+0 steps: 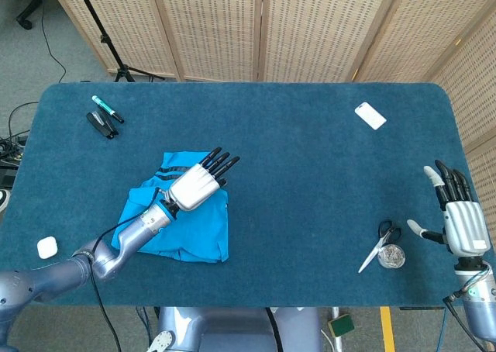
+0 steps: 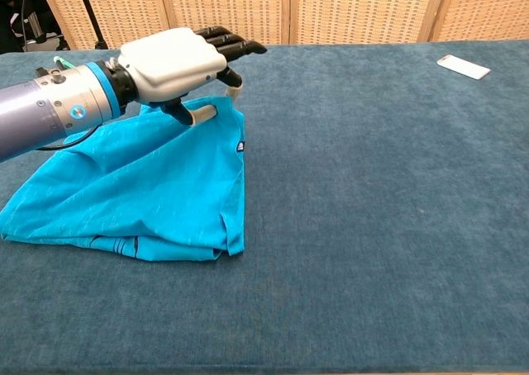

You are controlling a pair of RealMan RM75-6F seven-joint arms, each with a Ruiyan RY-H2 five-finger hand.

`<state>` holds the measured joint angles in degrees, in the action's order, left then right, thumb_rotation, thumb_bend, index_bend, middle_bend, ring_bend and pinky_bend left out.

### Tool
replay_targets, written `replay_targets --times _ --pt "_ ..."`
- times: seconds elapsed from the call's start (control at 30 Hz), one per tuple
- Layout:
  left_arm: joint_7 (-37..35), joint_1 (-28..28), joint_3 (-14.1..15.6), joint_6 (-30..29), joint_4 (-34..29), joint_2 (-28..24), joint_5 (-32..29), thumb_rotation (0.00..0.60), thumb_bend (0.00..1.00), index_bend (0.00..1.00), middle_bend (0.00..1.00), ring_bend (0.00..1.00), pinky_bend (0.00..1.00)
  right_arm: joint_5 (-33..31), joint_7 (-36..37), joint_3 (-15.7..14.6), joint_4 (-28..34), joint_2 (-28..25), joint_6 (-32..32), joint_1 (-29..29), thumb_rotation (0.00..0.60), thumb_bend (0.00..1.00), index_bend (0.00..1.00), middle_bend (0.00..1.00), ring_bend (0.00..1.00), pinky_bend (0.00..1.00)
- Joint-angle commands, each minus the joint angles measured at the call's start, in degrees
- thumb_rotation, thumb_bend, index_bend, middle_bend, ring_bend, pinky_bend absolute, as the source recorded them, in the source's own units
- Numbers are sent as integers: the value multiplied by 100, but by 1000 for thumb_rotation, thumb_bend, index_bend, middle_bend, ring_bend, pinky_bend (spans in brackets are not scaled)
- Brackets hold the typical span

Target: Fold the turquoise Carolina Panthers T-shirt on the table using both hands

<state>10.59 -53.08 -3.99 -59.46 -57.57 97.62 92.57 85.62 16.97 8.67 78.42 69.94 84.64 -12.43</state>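
Observation:
The turquoise T-shirt [image 1: 203,234] lies bunched on the left part of the blue table [image 1: 310,174]. My left hand [image 1: 198,186] hovers over its right upper edge and pinches a fold of the fabric between thumb and fingers, with the other fingers stretched out. In the chest view the left hand [image 2: 177,59] holds that edge raised, so the T-shirt [image 2: 140,193] slopes down from it to the table like a tent. My right hand [image 1: 459,223] stands open at the table's far right edge, holding nothing and far from the shirt.
Scissors [image 1: 377,245] and a small clear round object [image 1: 393,256] lie near the right hand. A white phone [image 1: 370,115] is at the back right. A green marker [image 1: 106,108] and black stapler [image 1: 101,124] sit back left, a white case [image 1: 47,247] front left.

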Motion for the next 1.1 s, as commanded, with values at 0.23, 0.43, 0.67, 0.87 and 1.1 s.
replay_targets --times 0.23,0.43,0.67,0.87,1.1 --pt "168 -104 53 273 242 199 -68 600 456 742 0 0 0 1 12 3 5 -8 -1 1 600 0 0 0 0 0" --pt "175 -138 86 303 401 360 -55 600 441 742 0 0 0 -9 28 12 7 -15 4 4 600 0 0 0 0 0" --pt "288 -131 -1 351 744 663 -217 600 437 719 0 0 0 -12 58 12 6 -25 -3 7 600 0 0 0 0 0" --pt "239 -81 -185 370 809 849 -492 600 333 27 0 0 0 -8 65 9 6 -29 2 12 600 0 0 0 0 0" --pt "-48 -24 -454 165 726 890 -727 600 280 0 0 0 0 4 58 3 9 -28 7 14 600 0 0 0 0 0"
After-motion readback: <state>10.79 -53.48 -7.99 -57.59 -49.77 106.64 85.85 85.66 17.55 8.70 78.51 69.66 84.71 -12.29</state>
